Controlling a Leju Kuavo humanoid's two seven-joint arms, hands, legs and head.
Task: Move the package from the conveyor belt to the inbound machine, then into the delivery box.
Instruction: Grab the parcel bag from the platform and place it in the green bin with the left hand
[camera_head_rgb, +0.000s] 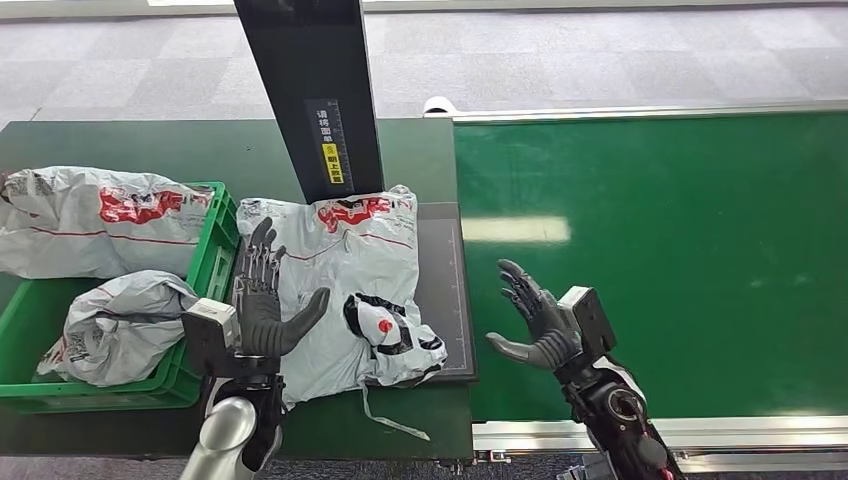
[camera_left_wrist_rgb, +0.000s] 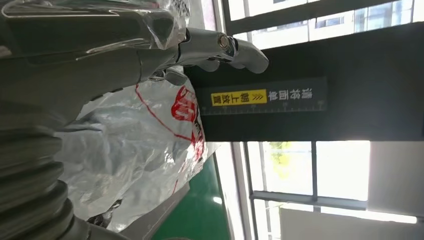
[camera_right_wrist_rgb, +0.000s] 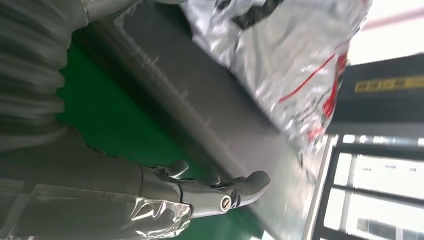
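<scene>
Crinkled glossy plastic on package (camera_head_rgb: 360, 270) just beside left hand (camera_head_rgb: 262, 300) fingers. Smooth, faintly shiny green belt (camera_head_rgb: 680, 250) under right hand (camera_head_rgb: 535, 320). Matt dark scale plate (camera_head_rgb: 450, 290) between, possibly metal.

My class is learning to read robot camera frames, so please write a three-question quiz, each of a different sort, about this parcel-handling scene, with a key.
1. True or false: the grey plastic mailer bag with red print lies on the green conveyor belt.
2. Multiple choice: how many grey bags rest in or on the green plastic crate? A one, B two, C four.
3. Fill in: the left hand lies at the bag's edge, while the right hand is open above the ____.

Key: 1 false, it lies on the dark flat scanner platform under the black post; 2 B; 3 conveyor belt.
</scene>
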